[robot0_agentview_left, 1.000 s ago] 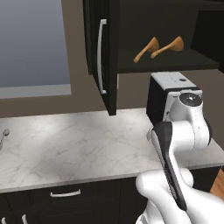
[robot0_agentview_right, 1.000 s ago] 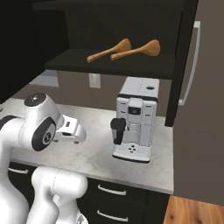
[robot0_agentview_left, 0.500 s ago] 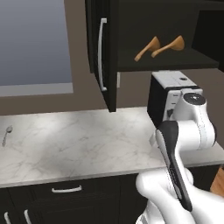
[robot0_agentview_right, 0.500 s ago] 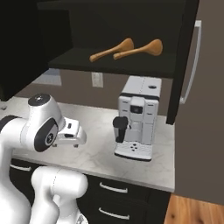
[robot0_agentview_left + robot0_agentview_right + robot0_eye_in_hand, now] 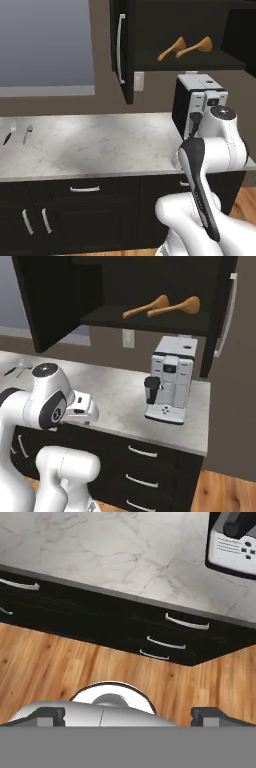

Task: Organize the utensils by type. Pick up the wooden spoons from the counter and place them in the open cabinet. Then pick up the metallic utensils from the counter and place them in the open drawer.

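Two orange-brown wooden spoons (image 5: 172,48) (image 5: 198,46) lie side by side on the shelf of the open cabinet (image 5: 200,62), also seen from the right as spoons (image 5: 146,306) (image 5: 175,307). On the white marble counter (image 5: 110,145), at its far left, lie a small fork (image 5: 9,135) with a dark handle and a small silver spoon (image 5: 27,133). My gripper (image 5: 130,714) hangs in front of the counter, facing down at the floor, open and holding nothing. It is far to the right of the metallic utensils. The open drawer is out of view.
A white and black coffee machine (image 5: 197,100) stands on the counter's right end under the cabinet. The cabinet's black door (image 5: 122,50) swings out over the counter. Black drawer fronts (image 5: 170,632) with silver handles run below, with wooden floor (image 5: 75,667) in front.
The whole scene has slid right in the left base view, so the base has driven left. The fork has come into view. The gripper stays open.
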Available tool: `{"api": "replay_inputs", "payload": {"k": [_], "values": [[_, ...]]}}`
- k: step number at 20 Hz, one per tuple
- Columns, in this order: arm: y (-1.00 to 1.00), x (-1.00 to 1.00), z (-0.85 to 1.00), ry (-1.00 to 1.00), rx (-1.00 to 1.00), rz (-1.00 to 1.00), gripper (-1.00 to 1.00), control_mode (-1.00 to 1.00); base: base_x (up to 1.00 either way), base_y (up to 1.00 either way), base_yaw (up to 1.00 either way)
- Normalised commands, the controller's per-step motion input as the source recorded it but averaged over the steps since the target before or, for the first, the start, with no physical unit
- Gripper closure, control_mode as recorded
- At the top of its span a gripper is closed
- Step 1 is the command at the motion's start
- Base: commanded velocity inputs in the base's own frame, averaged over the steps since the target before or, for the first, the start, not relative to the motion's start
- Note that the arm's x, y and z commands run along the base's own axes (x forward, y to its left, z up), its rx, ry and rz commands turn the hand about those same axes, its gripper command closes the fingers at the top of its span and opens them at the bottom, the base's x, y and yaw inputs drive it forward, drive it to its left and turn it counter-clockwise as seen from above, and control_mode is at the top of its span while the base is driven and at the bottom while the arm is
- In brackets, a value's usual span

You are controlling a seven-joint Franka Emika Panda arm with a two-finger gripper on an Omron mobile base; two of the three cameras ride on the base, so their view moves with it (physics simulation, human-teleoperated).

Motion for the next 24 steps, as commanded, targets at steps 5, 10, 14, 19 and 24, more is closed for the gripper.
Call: {"api": "replay_inputs", "payload": {"k": [5,10,14,19,24], "values": [[0.00,0.00,0.00,0.00,0.00,0.00,-1.00,1.00,-0.35,0.47,0.31],[0.00,0.00,0.00,0.00,0.00,0.00,-1.00,1.00,-0.12,0.72,0.31],[0.00,0.00,0.00,0.00,0.00,0.00,-1.00,1.00,-0.01,0.78,0.22],[0.00,0.00,0.00,0.00,0.00,0.00,-1.00,1.00,0.00,0.74,0.14],[0.00,0.00,0.00,0.00,0.00,0.00,-1.00,1.00,0.17,0.62,0.02]]}}
